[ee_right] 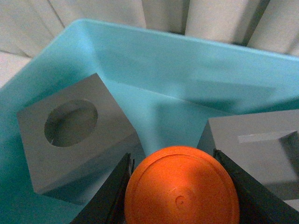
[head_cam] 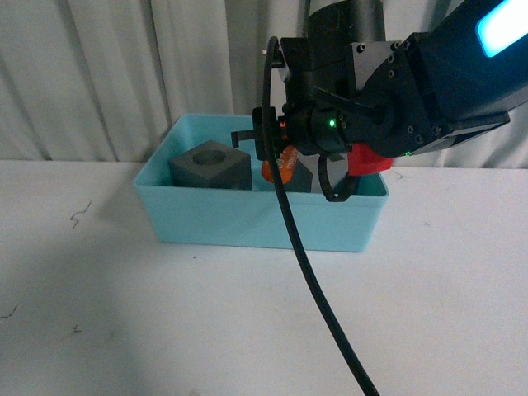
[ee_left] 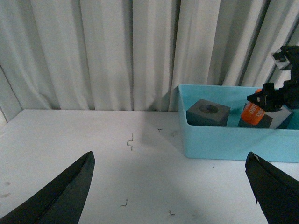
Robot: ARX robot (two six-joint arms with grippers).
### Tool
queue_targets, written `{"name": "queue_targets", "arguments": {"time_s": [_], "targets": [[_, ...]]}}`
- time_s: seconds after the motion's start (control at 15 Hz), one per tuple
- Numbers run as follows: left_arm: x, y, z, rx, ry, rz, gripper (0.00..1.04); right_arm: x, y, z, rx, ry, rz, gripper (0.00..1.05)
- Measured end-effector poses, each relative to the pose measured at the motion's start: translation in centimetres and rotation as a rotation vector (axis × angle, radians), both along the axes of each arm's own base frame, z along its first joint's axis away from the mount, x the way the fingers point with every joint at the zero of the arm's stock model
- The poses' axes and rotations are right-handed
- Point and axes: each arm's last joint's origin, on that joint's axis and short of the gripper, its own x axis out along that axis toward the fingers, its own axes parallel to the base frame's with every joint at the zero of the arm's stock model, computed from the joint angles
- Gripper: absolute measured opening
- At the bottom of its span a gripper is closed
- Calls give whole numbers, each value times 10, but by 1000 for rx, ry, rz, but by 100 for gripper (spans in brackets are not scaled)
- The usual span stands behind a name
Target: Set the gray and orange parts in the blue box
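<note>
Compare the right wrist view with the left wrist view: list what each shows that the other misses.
Only the right wrist view shows the rectangular recess in the second gray cube and the orange cylinder's flat end, clamped between the right gripper's fingers. Only the left wrist view shows the open left gripper, the white table and the cylinder's white digits. Both show the blue box and the round-recess cube.

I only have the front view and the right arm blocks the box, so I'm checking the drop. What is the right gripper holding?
Observer: The right gripper is shut on the orange cylinder, over the blue box.
Operator: Is the second gray cube inside?
Observer: Yes, the cube with the rectangular recess sits in the box beside the cylinder.
Operator: And the left gripper?
Observer: The left gripper is open over bare table, away from the box.
</note>
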Motion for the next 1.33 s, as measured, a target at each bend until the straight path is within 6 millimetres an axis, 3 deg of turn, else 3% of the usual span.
{"name": "queue_targets", "arguments": {"time_s": [0.2, 0.53, 0.6, 0.87, 1.0, 1.07, 1.13, 1.27, 1.33], "targets": [[0, 0, 0, 0, 0, 0, 98, 3, 11, -19, -26, 51, 12, 47], [0, 0, 0, 0, 0, 0, 98, 7, 30, -20, -33, 54, 32, 47], [0, 0, 0, 0, 0, 0, 98, 6, 31, -22, -33, 63, 37, 52], [0, 0, 0, 0, 0, 0, 98, 7, 30, -26, -33, 65, 29, 96], [0, 0, 0, 0, 0, 0, 98, 4, 28, -22, -10, 34, 19, 97], [0, 0, 0, 0, 0, 0, 98, -1, 25, -14, 2, 8, 17, 98], [0, 0, 0, 0, 0, 0, 98, -10, 16, 7, 26, -42, 5, 98], [0, 0, 0, 0, 0, 0, 98, -41, -17, 70, 68, -198, -48, 98], [0, 0, 0, 0, 0, 0, 98, -70, -43, 100, 81, -267, -78, 98]]}}
